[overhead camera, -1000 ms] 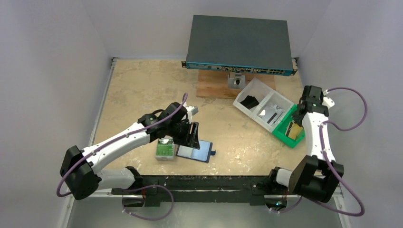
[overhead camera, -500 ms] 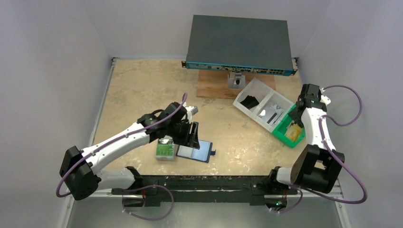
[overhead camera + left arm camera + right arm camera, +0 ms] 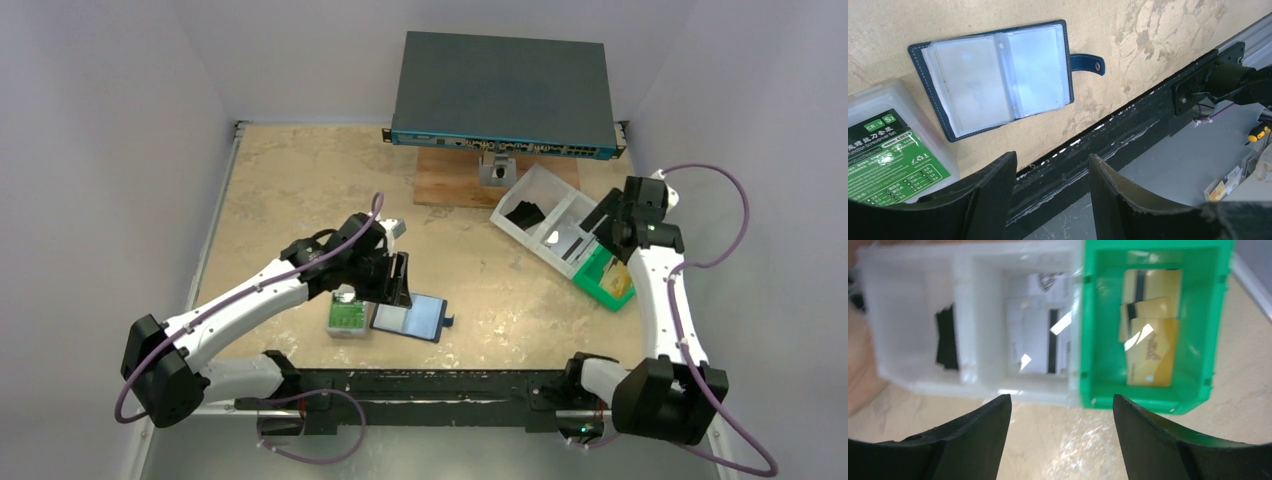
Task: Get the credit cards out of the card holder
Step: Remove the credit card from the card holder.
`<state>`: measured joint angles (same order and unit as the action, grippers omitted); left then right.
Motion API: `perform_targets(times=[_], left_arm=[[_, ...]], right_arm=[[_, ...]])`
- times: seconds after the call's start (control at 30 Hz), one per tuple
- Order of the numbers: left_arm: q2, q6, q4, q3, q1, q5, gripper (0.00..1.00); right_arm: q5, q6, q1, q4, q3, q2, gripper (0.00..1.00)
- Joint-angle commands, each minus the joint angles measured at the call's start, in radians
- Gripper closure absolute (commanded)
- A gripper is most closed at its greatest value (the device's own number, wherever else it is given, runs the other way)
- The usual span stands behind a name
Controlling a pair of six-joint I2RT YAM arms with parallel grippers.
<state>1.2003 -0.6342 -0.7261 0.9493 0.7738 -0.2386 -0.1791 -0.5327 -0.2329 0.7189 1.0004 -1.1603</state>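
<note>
I see the white tray (image 3: pixel 964 315) with two cells: something black in one, striped white cards in the other. Touching it, the green bin (image 3: pixel 1087 340) holds three credit cards (image 3: pixel 1150 352). The card holder (image 3: pixel 998 85) lies open beside the grey case (image 3: pixel 893 150). The left gripper (image 3: pixel 1052 167) and right gripper (image 3: pixel 1060 407) both gape empty. The right has pulled back from the bin.

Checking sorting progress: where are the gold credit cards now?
In the right wrist view, the credit cards lie inside the green bin at the table's right side, beside the white tray, near the open right gripper.
</note>
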Motion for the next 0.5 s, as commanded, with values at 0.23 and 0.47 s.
perform_targets(times=[0.23,0.47], left_arm=[[-0.030,-0.040,-0.004,-0.078,-0.019,0.112,0.46],[0.033,-0.096,0.063,-0.146,-0.009,0.138,0.46]], right_arm=[[0.056,-0.193,0.448,-0.037,-0.102,0.152,0.25],[0.094,-0.268,0.644,-0.128,-0.196,0.164,0.24]])
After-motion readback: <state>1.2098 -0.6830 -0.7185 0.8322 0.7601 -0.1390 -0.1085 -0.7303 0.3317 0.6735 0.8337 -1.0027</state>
